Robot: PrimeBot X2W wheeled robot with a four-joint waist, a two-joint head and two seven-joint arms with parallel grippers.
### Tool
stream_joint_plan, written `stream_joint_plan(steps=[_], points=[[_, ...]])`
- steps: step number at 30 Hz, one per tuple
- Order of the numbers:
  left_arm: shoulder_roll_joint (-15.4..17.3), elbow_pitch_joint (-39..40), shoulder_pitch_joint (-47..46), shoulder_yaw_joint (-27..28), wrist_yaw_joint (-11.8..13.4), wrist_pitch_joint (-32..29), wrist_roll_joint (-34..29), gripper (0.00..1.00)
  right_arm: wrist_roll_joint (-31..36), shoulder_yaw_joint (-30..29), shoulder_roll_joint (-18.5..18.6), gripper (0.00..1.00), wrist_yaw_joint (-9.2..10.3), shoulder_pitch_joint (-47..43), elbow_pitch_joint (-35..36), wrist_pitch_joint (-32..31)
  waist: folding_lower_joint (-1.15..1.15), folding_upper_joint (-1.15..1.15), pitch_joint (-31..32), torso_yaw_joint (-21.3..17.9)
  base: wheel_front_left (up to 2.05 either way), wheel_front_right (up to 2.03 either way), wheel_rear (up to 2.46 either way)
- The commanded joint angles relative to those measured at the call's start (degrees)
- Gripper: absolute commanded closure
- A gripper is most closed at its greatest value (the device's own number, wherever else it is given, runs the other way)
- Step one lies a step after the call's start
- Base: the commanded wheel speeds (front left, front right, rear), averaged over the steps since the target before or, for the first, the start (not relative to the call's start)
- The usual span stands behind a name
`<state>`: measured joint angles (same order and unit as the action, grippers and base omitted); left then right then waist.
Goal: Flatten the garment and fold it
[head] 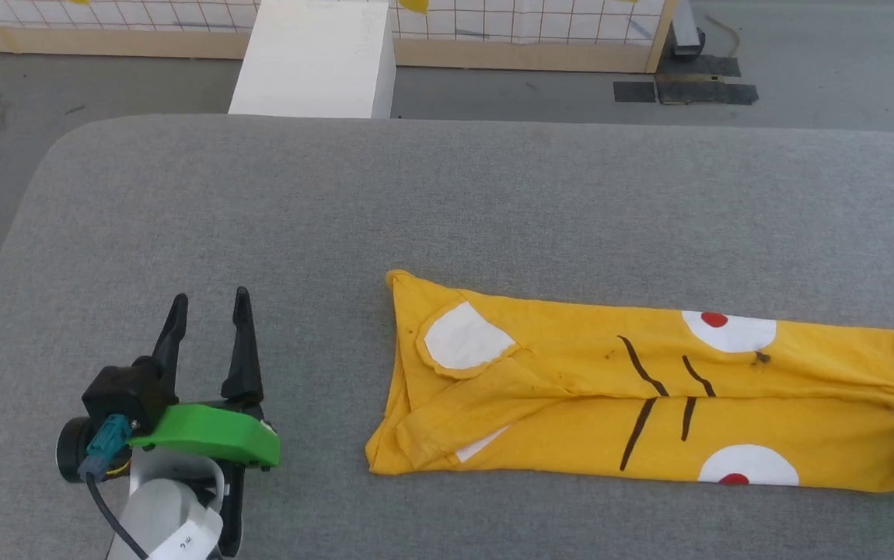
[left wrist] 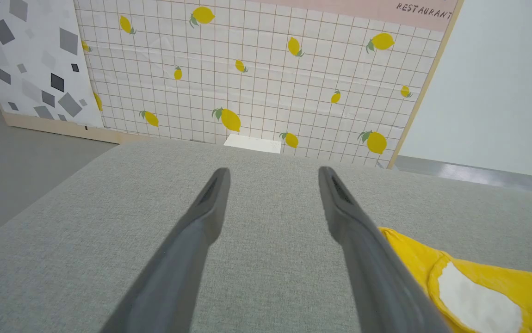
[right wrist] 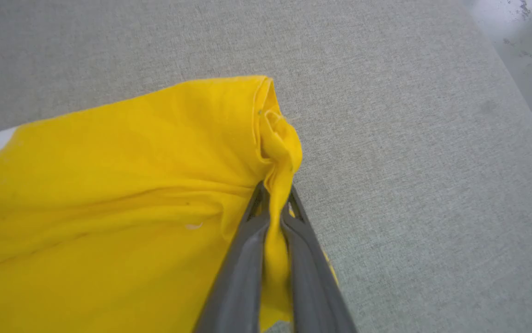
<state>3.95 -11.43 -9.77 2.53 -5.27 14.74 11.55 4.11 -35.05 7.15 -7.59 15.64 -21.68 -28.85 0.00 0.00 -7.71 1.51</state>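
Right wrist view: garment [right wrist: 108, 185] edge pinched between fingers [right wrist: 240, 277].

Grey fabric-covered table [head: 447, 194], far-left corner rounded, on a grey floor [head: 105, 78]. A white block [head: 315, 62] stands just beyond its far edge. Behind is a gridded lemon-print panel [left wrist: 256, 69] on a wooden base rail [head: 494, 54], flanked by a terrazzo-pattern panel [left wrist: 30, 60] and a plain pale wall [left wrist: 502, 83]. Dark tape patches [head: 684, 92] mark the floor.
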Motion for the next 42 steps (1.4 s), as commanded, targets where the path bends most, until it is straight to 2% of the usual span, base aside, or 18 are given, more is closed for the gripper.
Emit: stream_joint_plan(steps=[1,6,13,15,18,21,23,28,34,42], points=[[-0.20,-0.09,-0.95,0.22,-0.38,0.26,-0.87,0.00,0.64,-0.02,0.34,1.00,0.10,-0.42,0.36,0.57,0.00,0.00,0.00,0.03,0.00,0.00,0.00],[-0.61,-0.11,-0.63,0.59,-0.94,0.26,-1.66,0.00,-3.95,9.46,-0.40,1.00,0.10,-4.56,11.06,-3.50,0.00,0.00,0.55,0.75,0.00,0.00,0.00],[-0.77,0.14,-0.19,0.61,-1.21,0.26,-2.28,0.00,-10.94,25.44,-1.22,1.00,0.10,-10.57,35.31,-14.88,0.00,0.00,0.93,0.88,0.00,0.00,0.00],[-0.80,0.24,-0.38,0.61,-1.27,0.26,-2.37,0.00,-11.68,30.75,-0.60,1.00,0.10,-10.77,39.99,-16.82,0.00,0.00,0.71,0.92,0.00,0.00,0.00],[-0.86,0.35,-0.86,0.56,-1.36,0.26,-2.36,0.00,-11.66,40.19,0.67,1.00,0.10,-9.15,43.18,-18.00,0.00,0.00,0.24,1.07,0.00,0.00,0.00],[-0.91,0.32,-1.31,0.38,-1.43,0.26,-2.23,0.00,-11.32,47.88,0.75,1.00,0.10,-6.06,41.06,-17.03,0.00,0.00,-0.33,1.40,0.00,0.00,0.00],[-0.94,0.23,-1.65,0.11,-1.48,0.26,-2.16,0.00,-11.48,51.99,-0.44,1.00,0.10,-3.55,38.00,-15.22,0.00,0.00,-0.72,1.80,0.00,0.00,0.00],[-1.00,0.27,-2.38,-0.46,-1.56,0.26,-2.24,0.00,-13.18,60.68,-3.18,1.00,0.10,2.55,26.99,-10.92,0.00,0.00,-1.96,2.69,0.00,0.00,0.00],[-1.04,0.14,-3.52,-1.04,-1.61,0.26,-2.18,0.00,-16.69,66.62,-4.21,1.00,0.10,8.65,12.97,-7.09,0.00,0.00,-3.36,3.77,0.00,0.00,0.00],[-1.06,0.01,-4.38,-2.14,-1.20,0.26,-1.54,0.00,-24.63,72.48,-4.25,1.00,0.10,15.44,0.34,-2.22,0.00,0.00,-4.84,4.18,0.00,0.00,0.00]])
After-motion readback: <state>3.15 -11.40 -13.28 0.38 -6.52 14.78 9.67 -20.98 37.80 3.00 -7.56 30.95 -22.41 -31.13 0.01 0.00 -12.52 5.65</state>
